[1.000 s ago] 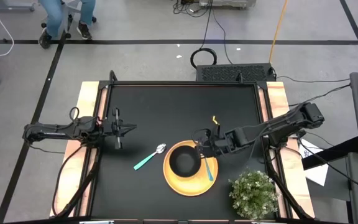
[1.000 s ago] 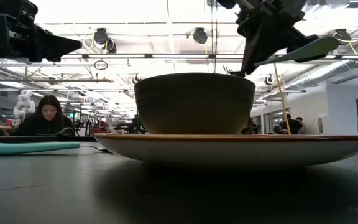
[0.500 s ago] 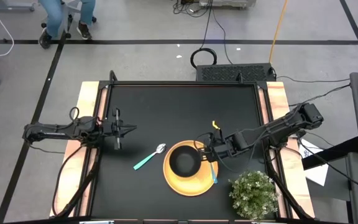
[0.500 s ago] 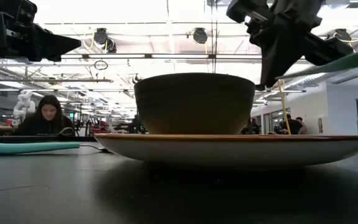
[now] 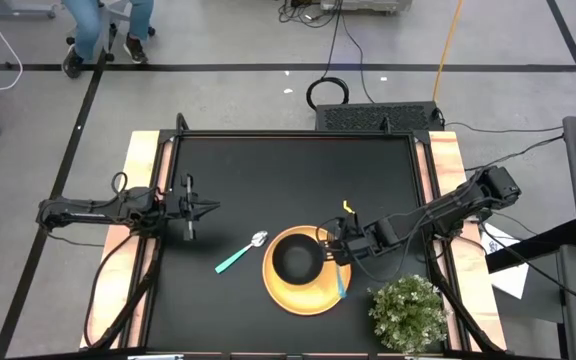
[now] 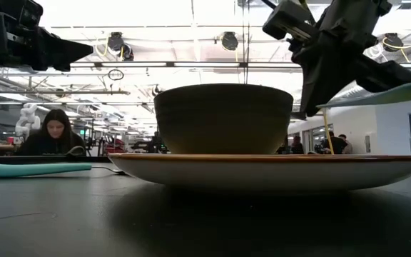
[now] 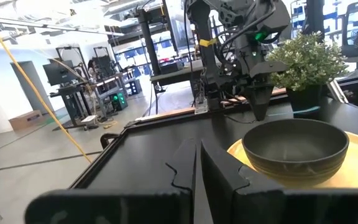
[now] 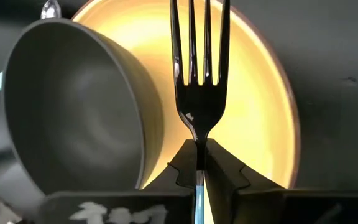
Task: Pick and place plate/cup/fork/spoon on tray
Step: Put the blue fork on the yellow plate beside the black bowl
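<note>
right claw (image 5: pixel 339 248) clamped on teal-handled dark-tined fork (image 8: pixel 197 74) above flat round yellow tray (image 5: pixel 286 293) | dark grey cup (image 5: pixel 296 262) on tray | left claw (image 5: pixel 200 208) closed, empty, surface's left

Your open lane: bare desk (image 5: pixel 288 170) behind the tray (image 5: pixel 290 295) | blocked: cup (image 5: pixel 296 262) fills tray centre, right end effector (image 5: pixel 334 250) with fork (image 8: pixel 197 74) over its right rim | spoon (image 5: pixel 240 254) just left of tray | plant (image 5: pixel 408 310) crowds the near-right corner.
</note>
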Controlling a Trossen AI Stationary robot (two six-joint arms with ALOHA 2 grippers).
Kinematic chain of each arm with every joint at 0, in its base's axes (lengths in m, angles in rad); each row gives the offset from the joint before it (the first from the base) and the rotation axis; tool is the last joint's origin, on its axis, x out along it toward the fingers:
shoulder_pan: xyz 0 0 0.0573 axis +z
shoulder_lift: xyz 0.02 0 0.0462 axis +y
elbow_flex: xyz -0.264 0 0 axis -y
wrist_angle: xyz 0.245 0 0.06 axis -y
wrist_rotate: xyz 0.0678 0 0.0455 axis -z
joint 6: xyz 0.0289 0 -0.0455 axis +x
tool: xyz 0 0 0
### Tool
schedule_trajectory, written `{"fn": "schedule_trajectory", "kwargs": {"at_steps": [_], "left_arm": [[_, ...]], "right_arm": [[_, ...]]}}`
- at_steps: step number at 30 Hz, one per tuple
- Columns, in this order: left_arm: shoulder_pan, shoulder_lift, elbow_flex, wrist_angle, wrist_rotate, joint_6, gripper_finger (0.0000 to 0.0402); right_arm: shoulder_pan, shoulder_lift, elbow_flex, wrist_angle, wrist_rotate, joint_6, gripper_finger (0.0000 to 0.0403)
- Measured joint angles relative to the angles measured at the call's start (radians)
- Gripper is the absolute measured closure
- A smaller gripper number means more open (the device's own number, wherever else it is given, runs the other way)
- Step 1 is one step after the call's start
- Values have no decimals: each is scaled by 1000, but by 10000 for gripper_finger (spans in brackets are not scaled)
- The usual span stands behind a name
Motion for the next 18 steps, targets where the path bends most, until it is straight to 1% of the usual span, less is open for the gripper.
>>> {"fn": "schedule_trajectory", "kwargs": {"at_steps": [4,14,18], "left_arm": [[0,0,0,0,0,0,371],[0,0,0,0,0,0,371],[0,0,0,0,0,0,371]], "right_arm": [[0,0,-24,46,4,3,399],[-2,0,-43,53,30,6,399],[-2,22,-43,58,29,5,399]]}}
